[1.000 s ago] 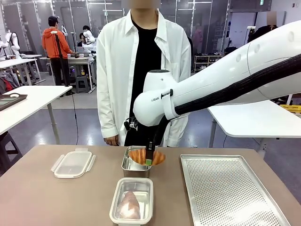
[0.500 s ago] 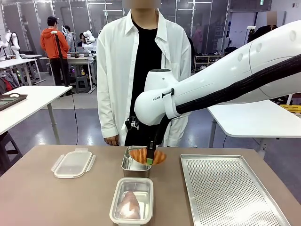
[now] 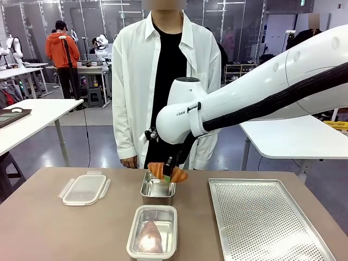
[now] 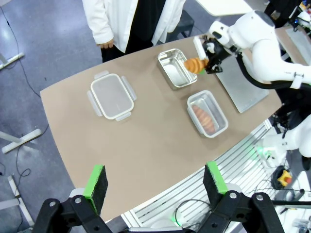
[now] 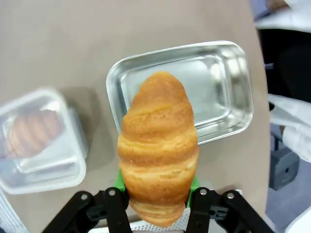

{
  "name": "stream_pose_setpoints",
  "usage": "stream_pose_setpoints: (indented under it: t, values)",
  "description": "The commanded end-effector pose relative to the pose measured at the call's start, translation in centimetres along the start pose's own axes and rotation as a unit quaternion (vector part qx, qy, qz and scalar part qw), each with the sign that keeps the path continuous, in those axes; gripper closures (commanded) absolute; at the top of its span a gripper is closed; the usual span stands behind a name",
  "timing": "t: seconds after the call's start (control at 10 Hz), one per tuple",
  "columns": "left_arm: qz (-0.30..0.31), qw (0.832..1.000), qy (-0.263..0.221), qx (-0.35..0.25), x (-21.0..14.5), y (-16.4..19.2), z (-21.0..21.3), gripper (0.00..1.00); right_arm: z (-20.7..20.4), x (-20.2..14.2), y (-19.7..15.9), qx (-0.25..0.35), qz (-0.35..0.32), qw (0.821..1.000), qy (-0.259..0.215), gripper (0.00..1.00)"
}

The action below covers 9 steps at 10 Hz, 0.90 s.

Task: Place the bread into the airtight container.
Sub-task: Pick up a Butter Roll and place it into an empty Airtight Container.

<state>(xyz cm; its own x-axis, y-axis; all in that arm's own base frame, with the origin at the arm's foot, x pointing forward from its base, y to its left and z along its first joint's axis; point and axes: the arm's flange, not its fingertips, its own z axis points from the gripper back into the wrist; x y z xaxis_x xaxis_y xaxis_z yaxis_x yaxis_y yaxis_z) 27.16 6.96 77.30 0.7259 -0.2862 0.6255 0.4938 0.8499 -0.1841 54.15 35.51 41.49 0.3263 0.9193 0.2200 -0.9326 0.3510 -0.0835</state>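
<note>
Croissant (image 5: 158, 145) clamped inside right pincer (image 5: 156, 183) (over steel tin (image 5: 221, 92)).

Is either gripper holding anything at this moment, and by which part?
The right gripper is shut on the croissant, its green pads pinching it across its width, on its two long sides. The left gripper is open, holding nothing.

We saw a perforated tray (image 3: 266, 217) lying right of the right gripper (image 3: 168, 176) and nearer us; a person (image 3: 130, 81) in a white shirt stood just beyond that gripper.
</note>
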Motion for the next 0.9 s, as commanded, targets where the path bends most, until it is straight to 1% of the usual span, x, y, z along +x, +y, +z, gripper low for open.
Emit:
stream_pose_setpoints:
  t: [0.0, 0.1, 0.2, 0.4, 0.5, 0.6, 0.8]
  values:
    - [-0.010, 1.000, 0.000, -0.008, 0.0, 0.0, 0.1, 0.00, 0.8, 1.6, -0.4, -0.013, -0.140, 0.988, -0.058, 0.49]
    - [-0.010, 1.000, 0.000, -0.008, 0.0, 0.0, 0.1, 0.00, 1.1, 2.1, -0.6, -0.023, -0.197, 0.977, -0.081, 0.49]
    - [-0.010, 1.000, 0.000, -0.008, 0.0, 0.0, 0.1, 0.00, 1.3, 2.5, -0.7, -0.018, -0.253, 0.963, -0.088, 0.49]
    - [-0.010, 1.000, 0.000, -0.008, 0.0, 0.0, 0.1, 0.00, 0.1, 2.6, -1.1, -0.014, -0.348, 0.934, -0.085, 0.49]
    - [-0.010, 1.000, 0.000, -0.008, 0.0, 0.0, 0.1, 0.00, -0.7, 2.4, -1.5, 0.015, -0.390, 0.918, -0.071, 0.49]
    - [-0.010, 1.000, 0.000, -0.008, 0.0, 0.0, 0.1, 0.00, -1.6, 2.1, -2.1, 0.023, -0.423, 0.903, -0.069, 0.49]
    - [-0.010, 1.000, 0.000, -0.008, 0.0, 0.0, 0.1, 0.00, -3.6, 1.9, -2.8, 0.023, -0.453, 0.890, -0.055, 0.49]
